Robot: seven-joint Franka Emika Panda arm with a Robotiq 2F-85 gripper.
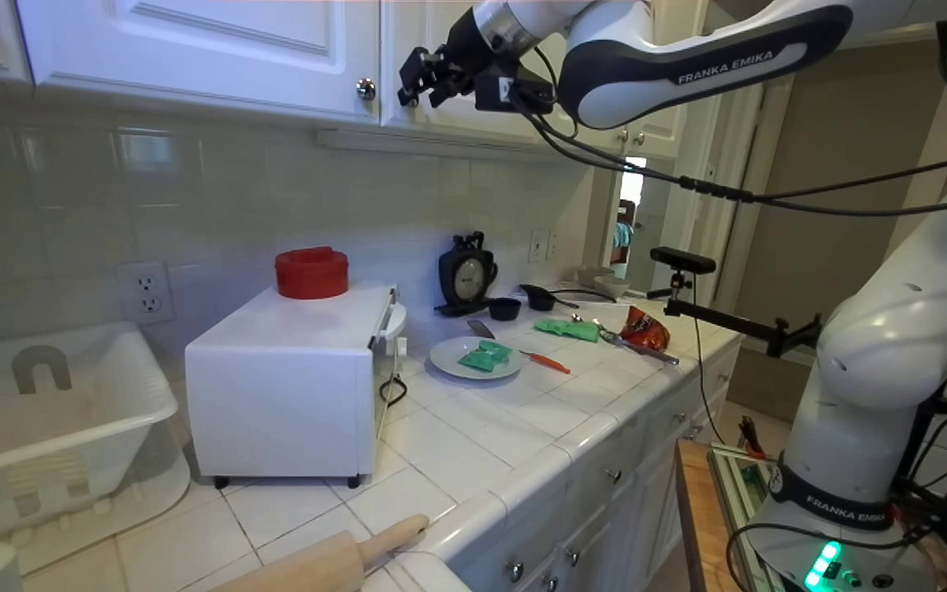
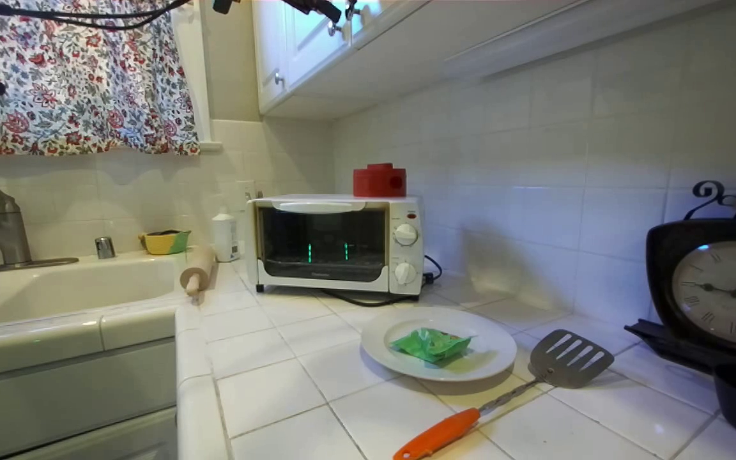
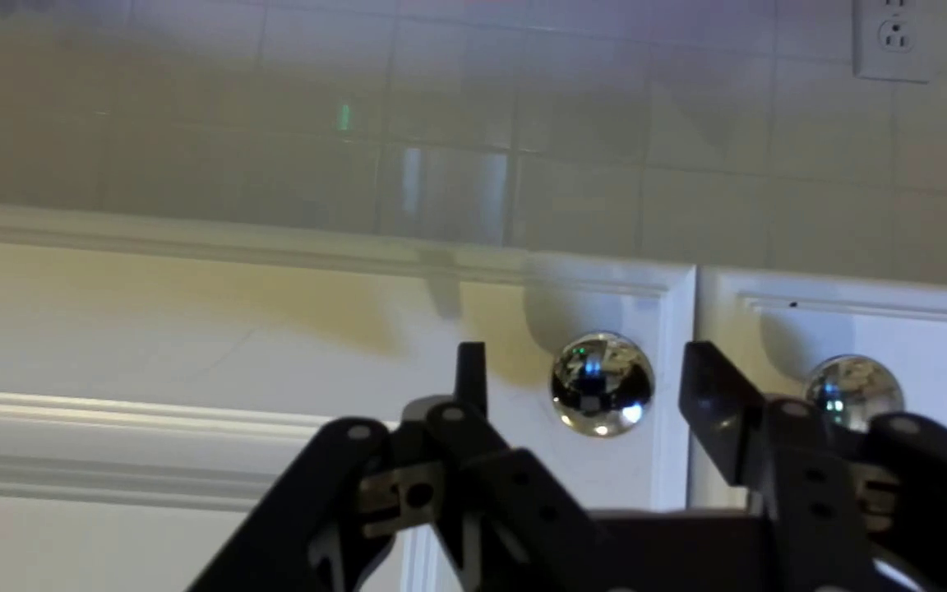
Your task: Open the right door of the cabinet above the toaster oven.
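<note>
The right door [image 1: 418, 25] of the white cabinet [image 1: 194, 78] is closed. It also shows in the wrist view [image 3: 194, 329], which stands upside down, and partly in an exterior view [image 2: 377, 16]. Its shiny round knob [image 3: 602, 384] sits near the lower corner. My gripper [image 1: 422, 80] is open. In the wrist view its fingers [image 3: 582, 370] stand on either side of the knob, with gaps on both sides. I cannot tell how deep they reach. The white toaster oven [image 1: 276, 411] stands on the counter below and faces an exterior view [image 2: 323, 243]. The cabinet's inside is hidden.
The left door's knob [image 3: 854, 393] is close beside one finger. A red container [image 1: 311, 273] sits on the toaster oven. A dish rack [image 1: 124, 411], a plate [image 1: 449, 359], a spatula [image 2: 441, 434] and a clock [image 1: 468, 275] are on the counter.
</note>
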